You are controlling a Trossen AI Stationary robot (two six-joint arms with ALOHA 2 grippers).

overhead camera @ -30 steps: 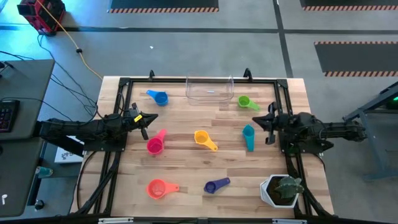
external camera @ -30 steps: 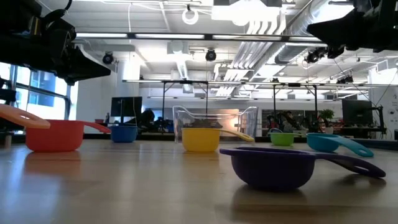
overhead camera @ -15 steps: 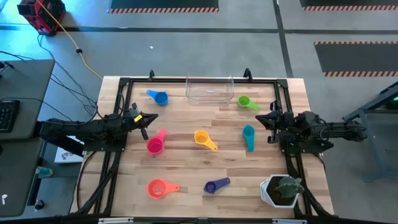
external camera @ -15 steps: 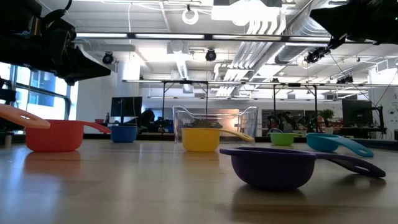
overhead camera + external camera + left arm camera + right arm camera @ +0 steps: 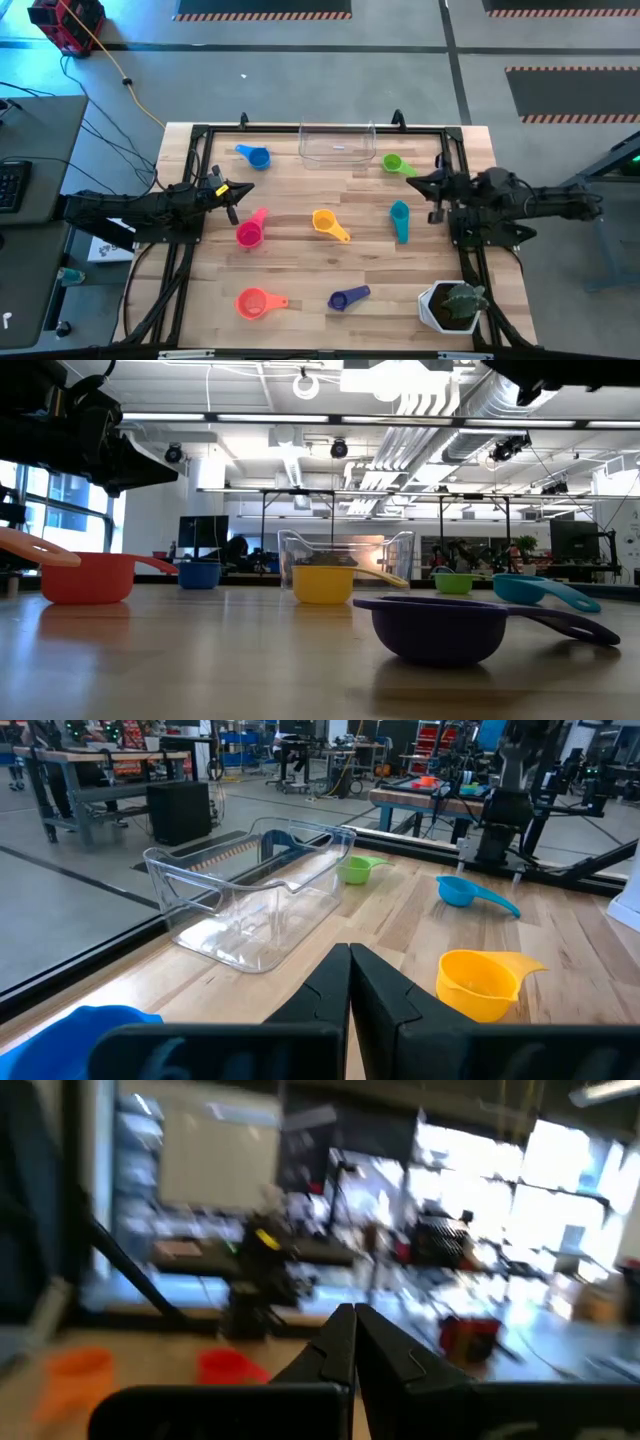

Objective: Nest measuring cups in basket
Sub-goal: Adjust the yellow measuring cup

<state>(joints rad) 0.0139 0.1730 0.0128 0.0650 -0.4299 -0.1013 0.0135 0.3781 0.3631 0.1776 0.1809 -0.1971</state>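
Seven measuring cups lie apart on the wooden table, each resting on its base: blue [image 5: 258,157], green [image 5: 392,163], teal [image 5: 400,215], yellow [image 5: 325,222], pink [image 5: 248,233], orange-red [image 5: 252,303] and purple [image 5: 340,299]. The clear basket [image 5: 337,143] stands at the middle of the far edge with nothing in it. My left gripper [image 5: 244,189] is shut and level at the left side, between the blue and pink cups. My right gripper [image 5: 414,181] is shut, raised above the table at the right side, between the green and teal cups.
A white pot with a green plant [image 5: 452,305] stands at the near right corner. Black frame rails [image 5: 190,180] run along the table's left, right and far edges. Bare wood lies between the cups in the table's middle.
My right gripper has risen, climbing out of the top of the low view, and its tip has come a little toward the table's middle. It stays shut. The cups and the basket have not moved.
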